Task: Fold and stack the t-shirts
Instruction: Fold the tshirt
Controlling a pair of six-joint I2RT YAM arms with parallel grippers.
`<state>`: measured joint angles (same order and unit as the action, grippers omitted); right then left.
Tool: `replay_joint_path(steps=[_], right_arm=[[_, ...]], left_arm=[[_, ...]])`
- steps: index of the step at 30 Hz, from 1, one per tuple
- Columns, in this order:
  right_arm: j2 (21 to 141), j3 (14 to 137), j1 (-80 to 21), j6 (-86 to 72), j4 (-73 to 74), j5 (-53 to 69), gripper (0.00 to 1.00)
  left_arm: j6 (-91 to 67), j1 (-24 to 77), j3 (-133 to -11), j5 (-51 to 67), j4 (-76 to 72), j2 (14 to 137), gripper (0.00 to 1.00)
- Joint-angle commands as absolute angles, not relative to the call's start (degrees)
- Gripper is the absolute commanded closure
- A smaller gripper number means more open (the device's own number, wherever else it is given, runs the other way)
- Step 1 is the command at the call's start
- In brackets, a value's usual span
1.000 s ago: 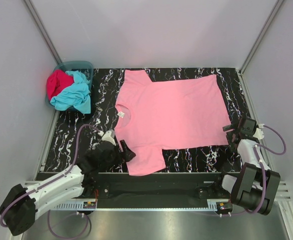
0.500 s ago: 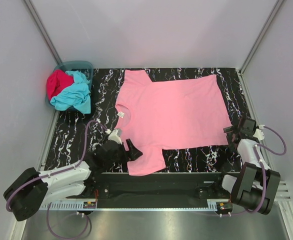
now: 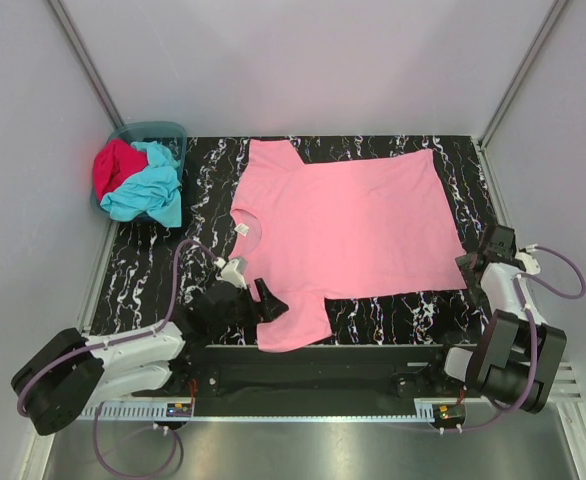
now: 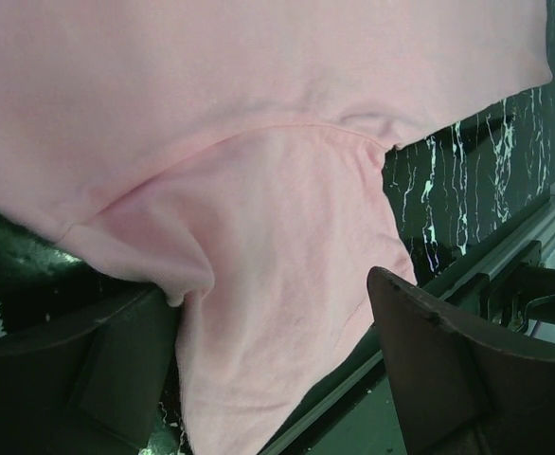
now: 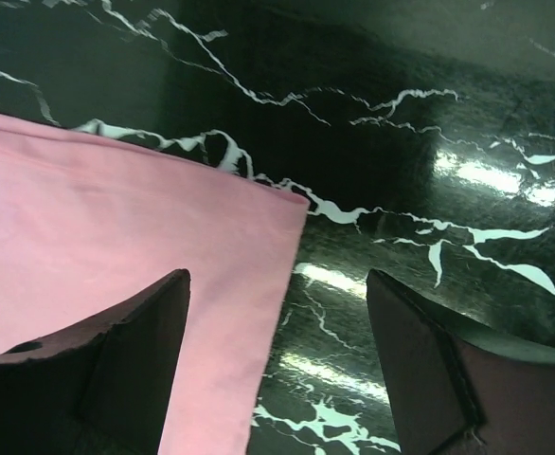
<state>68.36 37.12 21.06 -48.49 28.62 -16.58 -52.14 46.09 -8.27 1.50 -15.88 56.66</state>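
Fingers look wide open to me both sides w/ nothing gripped: left fingers (image 3: 266,300) straddle sleeve of pink tee (image 3: 343,225), right fingers (image 3: 478,262) over its hem corner on counter (image 3: 143,275).

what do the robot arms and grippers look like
The left arm and right arm both have white links between bulky black joint housings. A greyish-purple cable loops alongside each arm. The left gripper and right gripper are black, and each has two broad, flat, dark matte fingers. No markings are readable.
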Motion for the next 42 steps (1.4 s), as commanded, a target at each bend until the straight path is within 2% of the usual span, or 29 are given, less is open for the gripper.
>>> replay_joint_path(steps=[1,10,15,18,20,23,26,33,42], right_arm=[[71.7,38.0,21.3,-46.4,30.2,-15.6,0.17],[72.0,35.4,21.3,-44.7,24.4,-8.5,0.16],[73.4,34.7,22.0,-44.1,22.4,-6.9,0.2],[75.0,34.6,22.1,-43.9,21.2,-6.5,0.25],[75.1,34.9,22.2,-45.2,21.1,-5.9,0.37],[75.1,35.0,22.2,-46.1,21.0,-5.4,0.45],[73.5,33.6,23.6,-46.7,20.3,-4.6,0.46],[64.2,24.1,29.3,-47.2,8.5,10.2,0.44],[63.9,21.0,35.4,-46.6,6.7,17.9,0.4]], left_arm=[[-49.9,46.5,-6.3,4.1,-16.2,60.3,0.15],[-47.9,46.3,-6.5,4.1,-15.6,59.2,0.15],[-48.7,46.1,-5.4,4.5,-15.9,58.3,0.15],[-49.1,46.1,-4.8,4.0,-14.7,56.0,0.15],[-49.4,46.2,-4.7,3.3,-12.8,53.9,0.15],[-49.7,46.1,-4.4,2.6,-10.0,50.4,0.15],[-49.7,46.1,-4.2,1.8,-7.4,48.0,0.15],[-49.9,46.1,-3.3,1.9,-3.9,42.7,0.15],[-50.1,46.1,-4.2,3.1,-2.5,41.1,0.15]])
